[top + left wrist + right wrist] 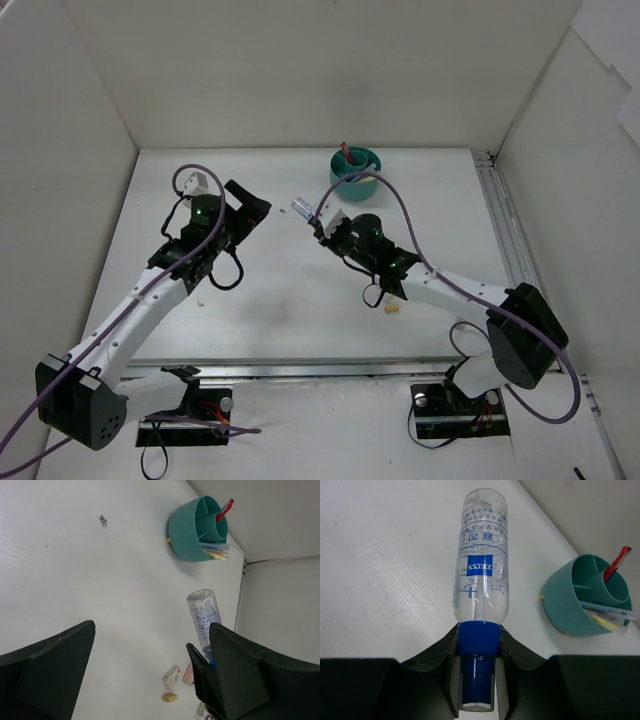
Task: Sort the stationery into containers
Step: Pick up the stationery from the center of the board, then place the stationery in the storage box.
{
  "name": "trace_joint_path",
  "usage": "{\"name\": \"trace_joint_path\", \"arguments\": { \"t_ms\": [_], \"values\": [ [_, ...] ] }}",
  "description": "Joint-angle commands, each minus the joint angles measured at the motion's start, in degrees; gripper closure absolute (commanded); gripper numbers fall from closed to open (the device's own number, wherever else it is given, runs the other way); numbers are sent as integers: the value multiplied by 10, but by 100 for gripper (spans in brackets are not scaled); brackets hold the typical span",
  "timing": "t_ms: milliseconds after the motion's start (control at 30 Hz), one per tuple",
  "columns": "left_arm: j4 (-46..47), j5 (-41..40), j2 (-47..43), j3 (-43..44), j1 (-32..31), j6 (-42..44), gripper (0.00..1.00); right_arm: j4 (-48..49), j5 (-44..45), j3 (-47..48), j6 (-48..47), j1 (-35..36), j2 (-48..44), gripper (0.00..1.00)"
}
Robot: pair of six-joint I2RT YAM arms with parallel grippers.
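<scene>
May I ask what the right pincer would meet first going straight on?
Probably nothing: ahead of the right pincer and its bottle lies bare table; the teal cup sits aside.

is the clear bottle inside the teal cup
No, the right pincer grips the bottle by its blue cap, away from the cup.

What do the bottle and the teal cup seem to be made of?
The bottle: clear, glossy plastic, probably; the table shows through it. Its cap: opaque blue plastic. The cup: teal plastic, likely, with a matte sheen and thin moulded walls.
</scene>
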Motion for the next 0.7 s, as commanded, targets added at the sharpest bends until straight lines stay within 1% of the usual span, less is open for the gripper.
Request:
{"name": "trace_joint_path", "arguments": {
  "t_ms": [0,33,67,100,200,233,267,300,333,400,433,467,533,600,633,667],
  "values": [
    [-3,-3,-23,35,25,45,5,-112,14,76,-53,-35,-20,100],
    [-8,-3,-25,34,31,53,5,-136,16,90,-60,-43,-19,100],
    [-18,-4,-32,32,43,67,5,-196,-1,126,-83,-56,-16,100],
    [-22,-6,-35,29,48,75,2,-261,-8,171,-110,-75,-7,100],
    [-49,-16,-51,24,70,108,1,-357,-27,246,-169,-116,22,100],
    [-66,-27,-54,22,76,111,0,-407,-39,287,-204,-125,30,100],
    [-72,-34,-64,20,76,115,0,-433,-53,307,-229,-136,38,100],
    [-75,-43,-68,13,86,125,0,-450,-64,329,-250,-155,57,100],
    [-87,-49,-78,10,95,126,0,-495,-87,375,-287,-163,68,100],
    [-90,-62,-86,0,103,133,0,-541,-94,433,-315,-185,112,100],
    [-91,-64,-93,-2,111,135,0,-582,-90,493,-334,-192,148,100],
    [-92,-65,-95,-4,111,138,0,-599,-86,521,-343,-193,148,100],
    [-89,-66,-98,-8,124,147,0,-617,-66,588,-366,-195,202,100],
    [-89,-65,-97,-6,124,151,0,-628,-54,631,-380,-195,251,100],
    [-89,-63,-95,-5,130,158,0,-643,-43,675,-392,-196,270,100],
    [-89,-62,-91,-2,130,161,0,-650,-35,697,-395,-196,305,100]
  ]
}}
